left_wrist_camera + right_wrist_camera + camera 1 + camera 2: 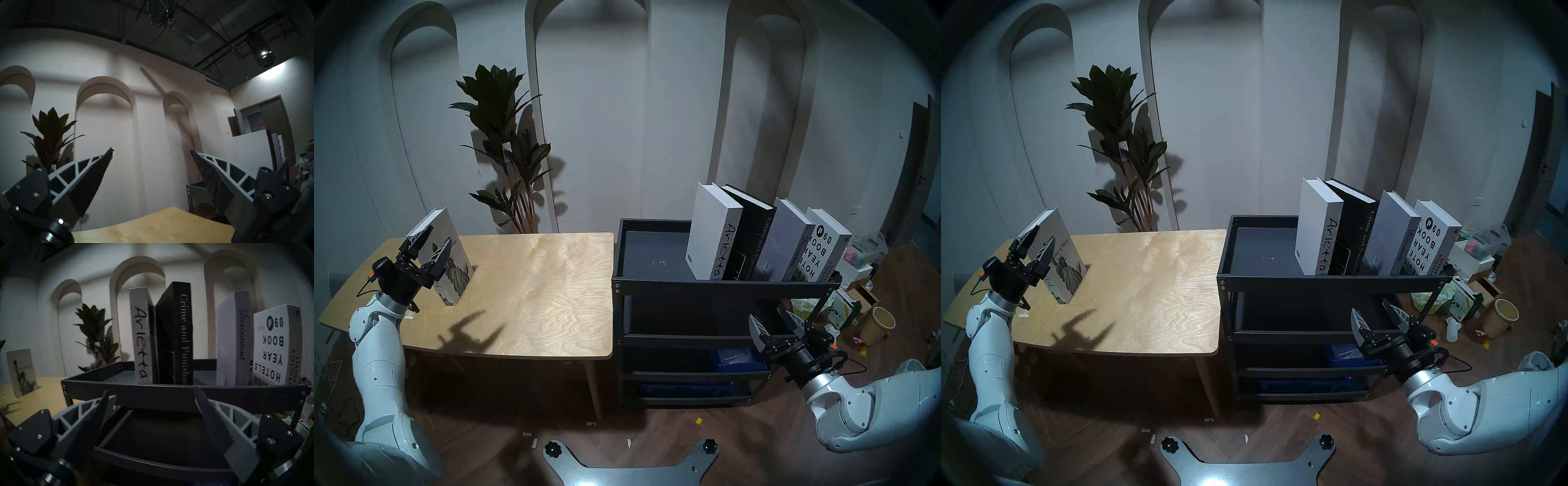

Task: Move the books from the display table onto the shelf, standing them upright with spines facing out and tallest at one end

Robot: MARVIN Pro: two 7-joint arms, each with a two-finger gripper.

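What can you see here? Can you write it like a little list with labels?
books on shelf: four, standing: Arietta, Crime and Punishment, Discontent, Hotels Yearbook
book left on table: Statue of Liberty book, upright
table: light wood
shelf: black metal cart
left gripper: open, beside the Liberty book
right gripper: open, empty, below the top tray

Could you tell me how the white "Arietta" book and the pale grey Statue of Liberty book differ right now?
The white "Arietta" book stands on the black metal trolley's top tray; the pale grey Statue of Liberty book stands on the light plywood table. Arietta touches the black "Crime and Punishment" book; Liberty stands alone. Arietta shows its spine; Liberty shows its illustrated cover. Both are upright.
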